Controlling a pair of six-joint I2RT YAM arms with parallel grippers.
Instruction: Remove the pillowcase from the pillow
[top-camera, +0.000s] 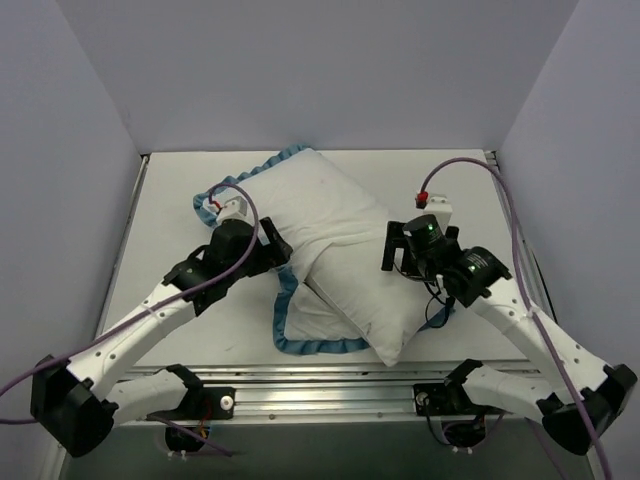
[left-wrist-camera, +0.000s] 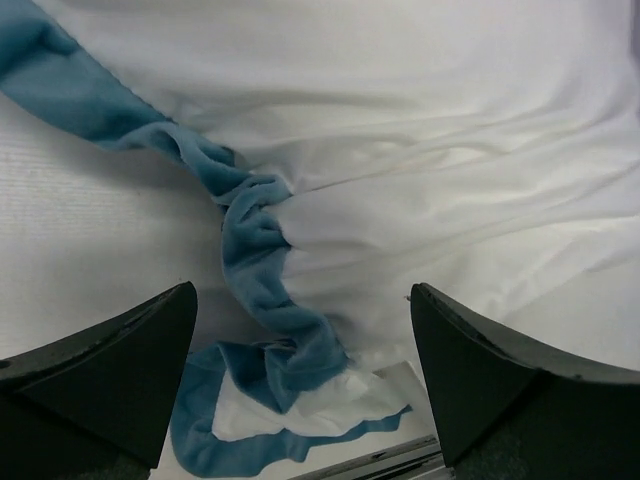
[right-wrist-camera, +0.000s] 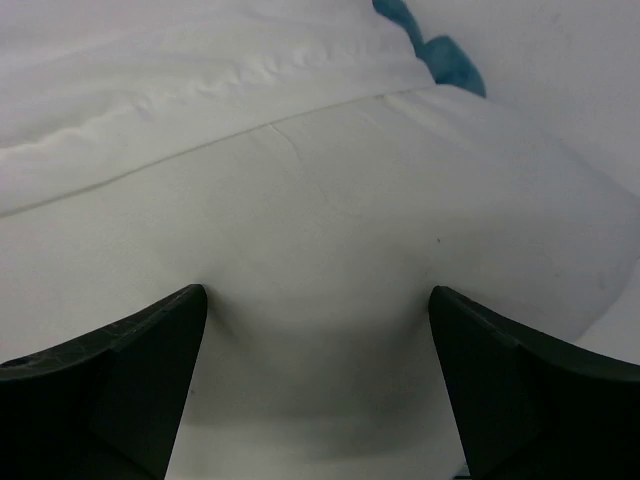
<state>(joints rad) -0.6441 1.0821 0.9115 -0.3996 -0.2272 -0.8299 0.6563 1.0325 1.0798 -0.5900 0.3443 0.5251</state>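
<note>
White arms (top-camera: 150, 320) with black joints (top-camera: 475, 272); purple cables (top-camera: 516, 240); dark, wedge-shaped fingers (left-wrist-camera: 110, 370).

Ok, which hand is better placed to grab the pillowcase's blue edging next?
Left. The left hand, open, straddles the ruffled blue edging of the pillowcase, so closing should catch it. The right hand, also open, faces the plain white pillow, away from that edging.

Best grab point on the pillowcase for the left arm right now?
The bunched blue ruffle of the pillowcase, approached from the left. It stands up in folds beside the pillow, between the fingers of the open left pincer, so closing there would likely pinch cloth only, not cushion.
</note>
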